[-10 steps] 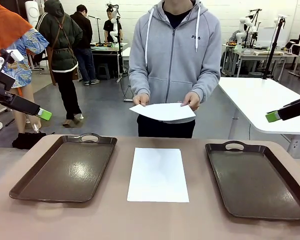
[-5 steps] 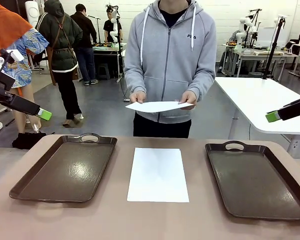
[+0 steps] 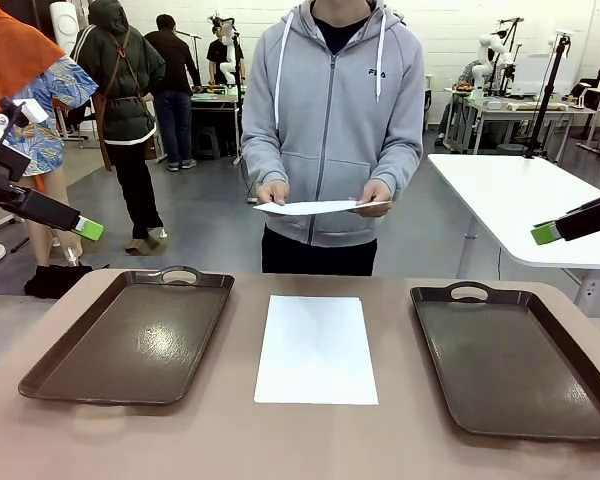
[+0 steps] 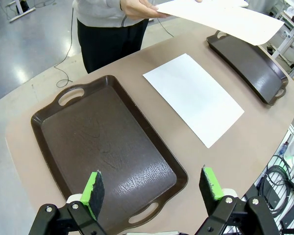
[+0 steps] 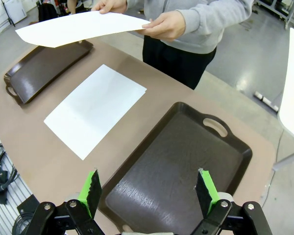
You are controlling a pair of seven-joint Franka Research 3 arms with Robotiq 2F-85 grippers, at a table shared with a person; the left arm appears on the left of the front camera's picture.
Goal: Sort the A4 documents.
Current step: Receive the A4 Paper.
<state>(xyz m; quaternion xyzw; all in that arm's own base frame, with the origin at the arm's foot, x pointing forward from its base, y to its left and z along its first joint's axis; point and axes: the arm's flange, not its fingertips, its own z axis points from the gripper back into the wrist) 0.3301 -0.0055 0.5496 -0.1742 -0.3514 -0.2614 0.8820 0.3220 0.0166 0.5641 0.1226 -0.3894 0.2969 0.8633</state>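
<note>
One paper sheet [image 3: 316, 349] is lying flat on the surface [image 3: 230, 440]; a person [image 3: 330, 120] is holding another sheet [image 3: 315, 207] at the far side. Light, floppy, slippery: probably needing an edge pinch. The left end effector [image 4: 152, 187] and right end effector [image 5: 149, 191] are hanging released.

The flat sheet [image 3: 316, 349] and the held sheet [image 3: 315, 207] at twelve o'clock are plain white. The left tray [image 3: 130, 335] at nine o'clock and the right tray [image 3: 510, 355] at three are glossy dark brown; the table [image 3: 390, 440] is tan.

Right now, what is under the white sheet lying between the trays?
The sheet lies flat on the table. Whatever is directly beneath it, perhaps more sheets, is covered.
</note>
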